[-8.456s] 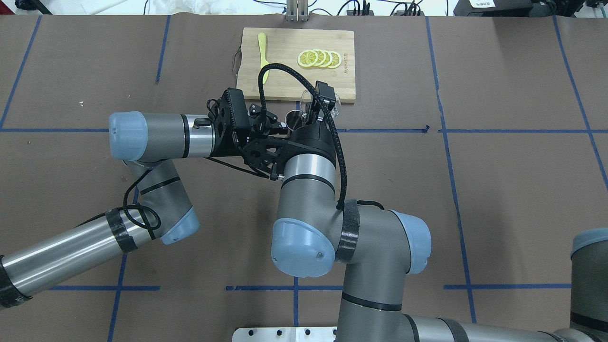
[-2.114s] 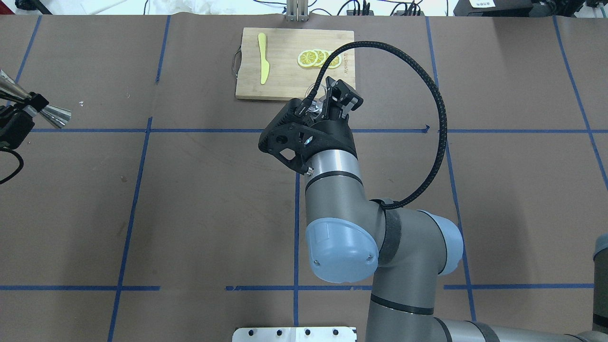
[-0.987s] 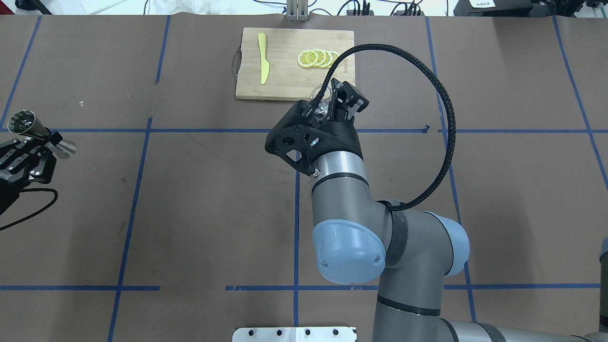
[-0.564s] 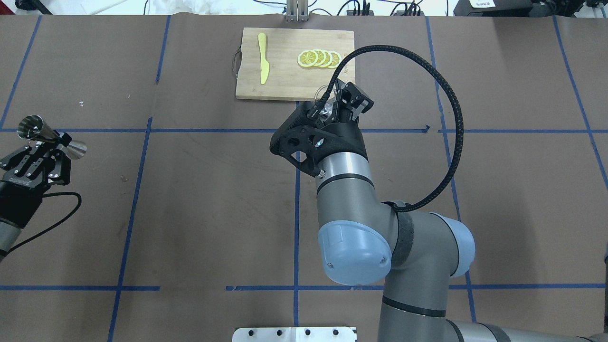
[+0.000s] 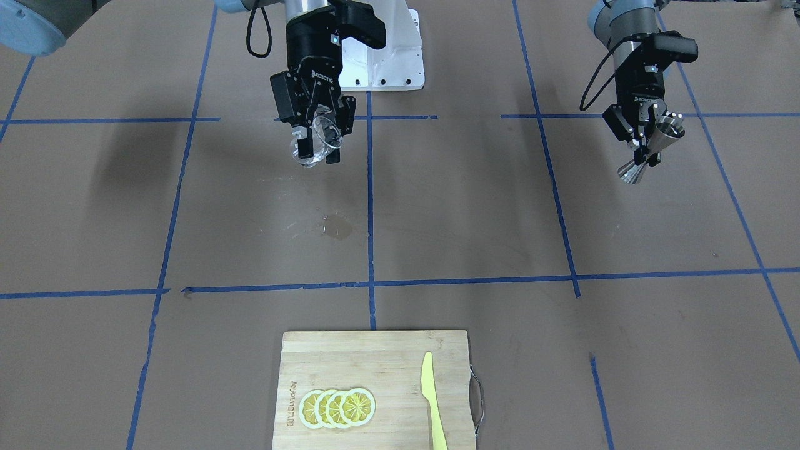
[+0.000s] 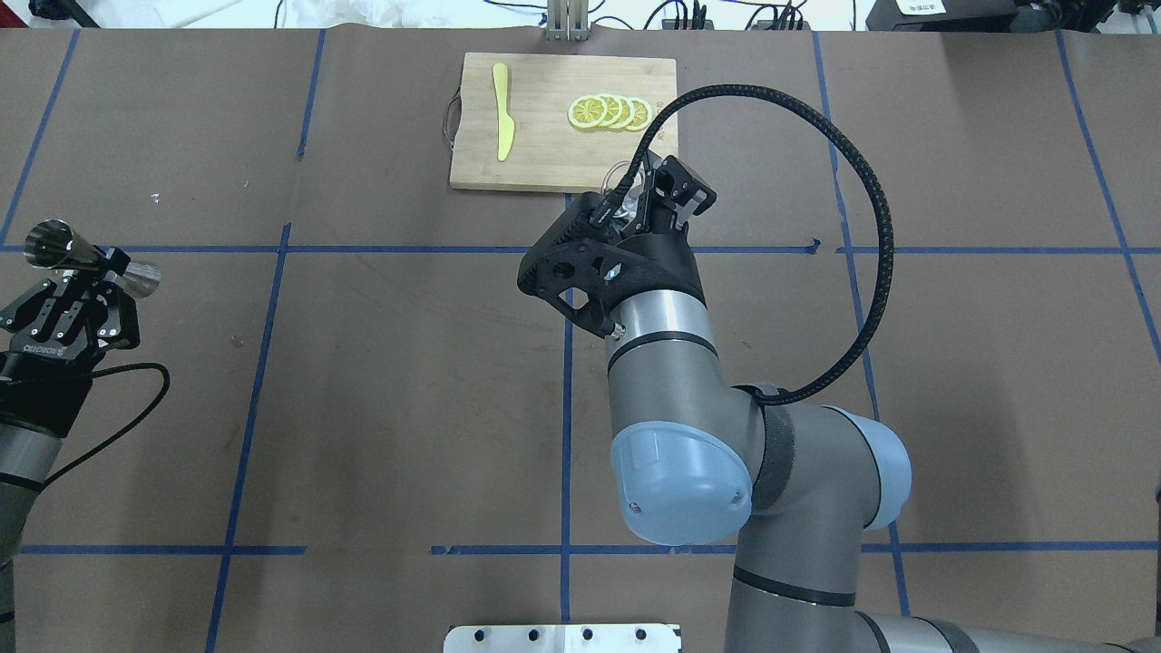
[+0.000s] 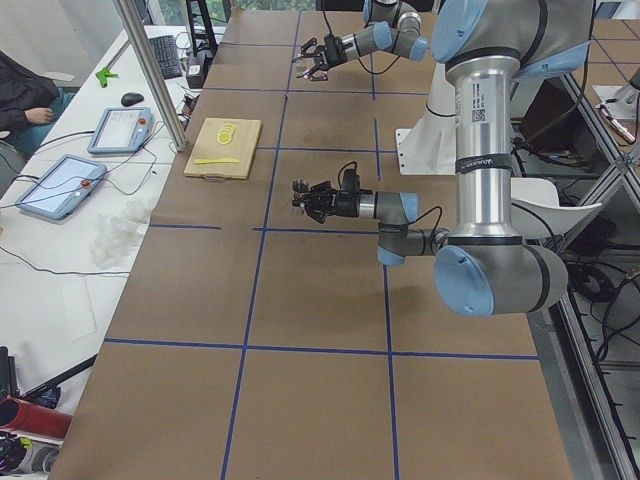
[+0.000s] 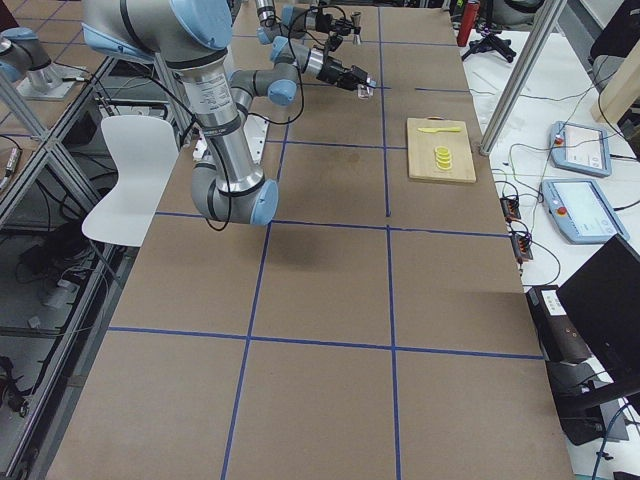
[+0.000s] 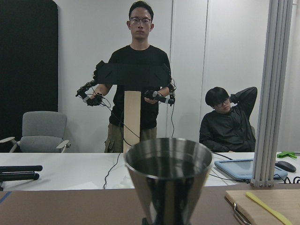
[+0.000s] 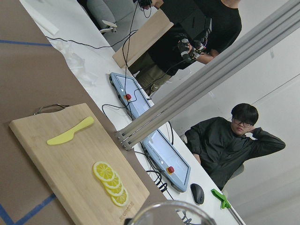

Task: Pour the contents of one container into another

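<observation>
- Brown paper crossed by blue tape lines covers the bench [image 5: 475,206]; two men show beyond its far edge in the wrist views, one standing and one seated.
- The right claw [image 5: 319,149] hangs above the middle of the bench, fingers closed on the sides of the cup [image 5: 312,160].
- The cup is clear glass, tilted and lifted off the bench. I cannot tell whether anything is in it.
- The left claw [image 5: 645,155] is held well apart from the right one, toward the left end of the bench, and pinches the jigger [image 5: 632,171] at its narrow waist.
- The jigger is tilted and held in the air. Its upper cone looks dark inside in the left wrist view, and whether it holds liquid is unclear.
- A small wet-looking mark [image 5: 338,228] lies on the paper near the middle.
- A cutting board [image 5: 387,356] sits at the middle of the far edge, with lemon slices [image 5: 337,407] overlapping in a row and a yellow knife [image 5: 432,400] beside them.
</observation>
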